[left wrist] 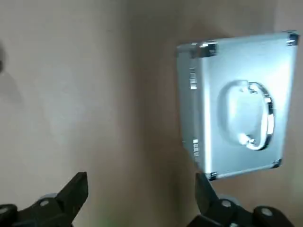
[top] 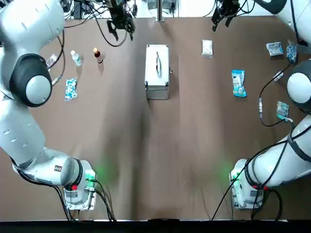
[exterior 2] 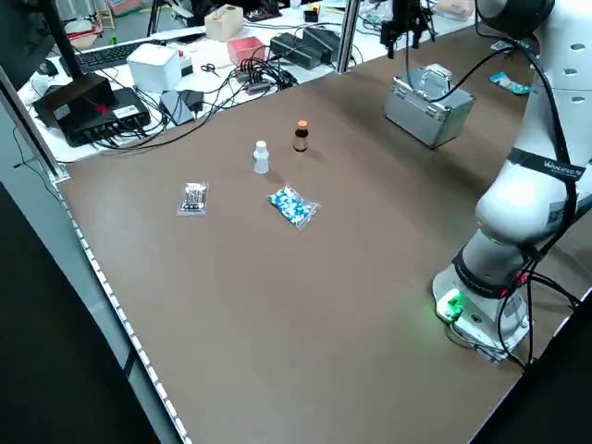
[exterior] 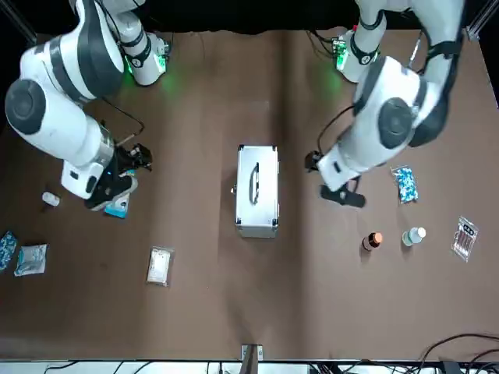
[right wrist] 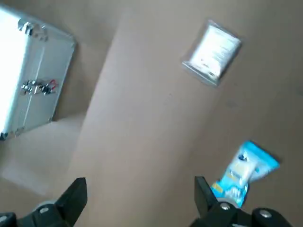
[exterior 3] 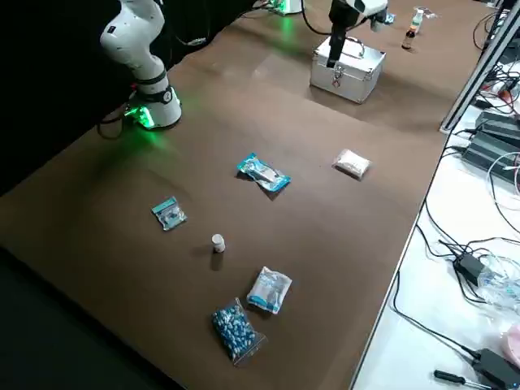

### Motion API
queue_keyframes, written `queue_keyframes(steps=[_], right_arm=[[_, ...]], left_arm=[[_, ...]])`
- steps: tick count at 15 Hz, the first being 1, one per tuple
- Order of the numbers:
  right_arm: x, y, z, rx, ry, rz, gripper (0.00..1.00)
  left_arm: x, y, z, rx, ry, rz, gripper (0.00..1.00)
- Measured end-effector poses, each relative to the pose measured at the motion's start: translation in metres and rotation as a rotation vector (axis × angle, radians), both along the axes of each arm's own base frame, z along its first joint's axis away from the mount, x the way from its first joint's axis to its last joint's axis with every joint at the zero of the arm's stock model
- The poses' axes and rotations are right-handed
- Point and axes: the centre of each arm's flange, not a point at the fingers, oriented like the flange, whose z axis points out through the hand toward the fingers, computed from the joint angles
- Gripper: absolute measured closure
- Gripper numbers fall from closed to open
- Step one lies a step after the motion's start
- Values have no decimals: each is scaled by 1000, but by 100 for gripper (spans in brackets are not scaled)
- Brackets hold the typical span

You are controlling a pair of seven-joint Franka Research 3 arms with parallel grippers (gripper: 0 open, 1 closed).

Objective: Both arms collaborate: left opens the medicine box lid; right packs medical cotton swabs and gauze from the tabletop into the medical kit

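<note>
Two robot grippers, left (left wrist: 142,198) and right (right wrist: 140,201), hang wide apart-fingered above a table, the closed silver case (top: 157,72) between them.

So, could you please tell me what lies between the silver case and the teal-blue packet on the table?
Between the silver case and the teal-blue packet there is only bare tabletop, as the top view shows.

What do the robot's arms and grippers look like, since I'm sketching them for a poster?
White, rounded arms with dark grey joint caps, black cables and bands, and green-lit bases. The left gripper and right gripper have black, blocky fingers.
</note>
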Motion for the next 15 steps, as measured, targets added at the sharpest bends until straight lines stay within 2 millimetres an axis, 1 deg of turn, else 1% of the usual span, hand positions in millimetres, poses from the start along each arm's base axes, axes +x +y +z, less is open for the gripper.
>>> queue_keyframes(steps=[1, 3, 6, 9, 10, 13, 15], right_arm=[[4, 2, -7, 20, -6, 66, 0], [9, 11, -18, 47, -33, 207, 0], [10, 27, -26, 78, -64, 435, 0], [10, 31, -29, 125, -89, 677, 0], [11, 32, -35, 164, -95, 774, 0], [11, 44, -56, 263, -95, 889, 0], [10, 56, -75, 349, -122, 978, 0]], left_arm=[[-5, -16, -4, -1, -4, 10, 0], [-14, -43, -14, -5, -8, 20, 0], [-22, -75, -30, -17, -21, 37, 0], [-26, -103, -49, -5, -46, 74, 0], [-29, -124, -62, 23, -58, 97, 1], [-32, -151, -80, 31, -73, 114, 2], [-35, -162, -88, 29, -77, 107, 3]])
